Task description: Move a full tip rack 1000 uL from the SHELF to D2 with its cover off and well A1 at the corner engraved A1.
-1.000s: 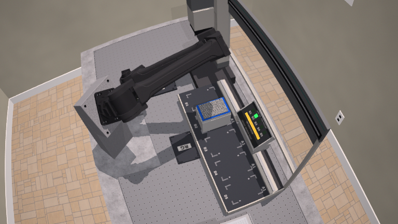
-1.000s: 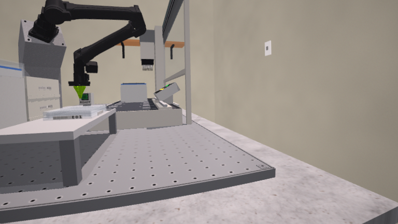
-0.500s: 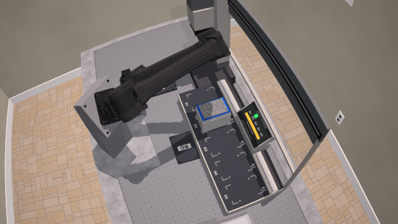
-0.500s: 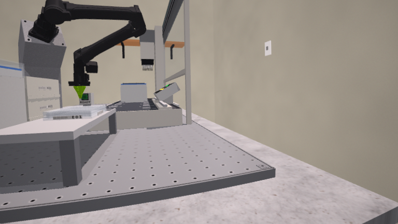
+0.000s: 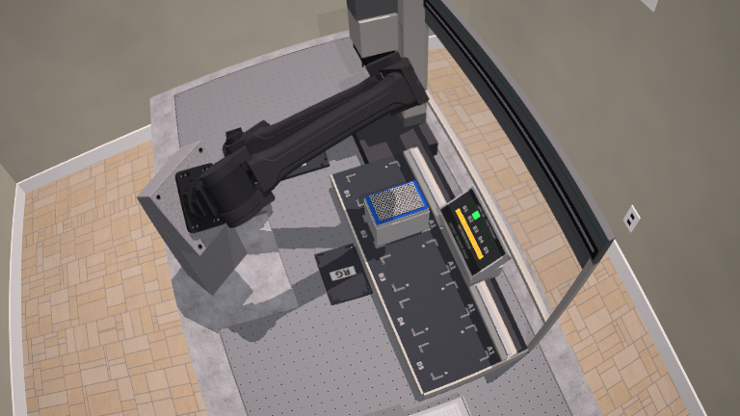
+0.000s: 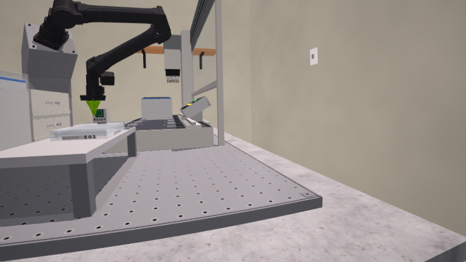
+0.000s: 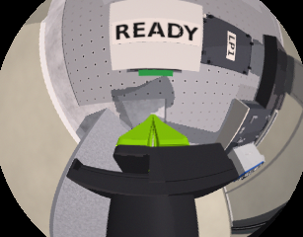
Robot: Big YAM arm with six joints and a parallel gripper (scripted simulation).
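My claw [image 6: 93, 108] is clamped fully shut with nothing in it, green fingers pinched into a point and aimed straight down at the READY key [image 6: 99, 115]. In the side view the tip sits right at the key's upper left edge; can't tell if it's actually touching. From my wrist cam the key's white label face fills the far part of the frame, with a strip of green just under it.

The tip rack [image 5: 396, 211] is over on the deck [image 5: 431, 291], in the second position from the far end, next to the D2 mark. Cover's off, and from above it's all pale tips inside a blue rim. It looks flat and upright. The panel [image 5: 473, 232] to its right shows a green light.

On the near shelf [image 6: 44, 151] a clear plate [image 6: 87, 130] lies flat.
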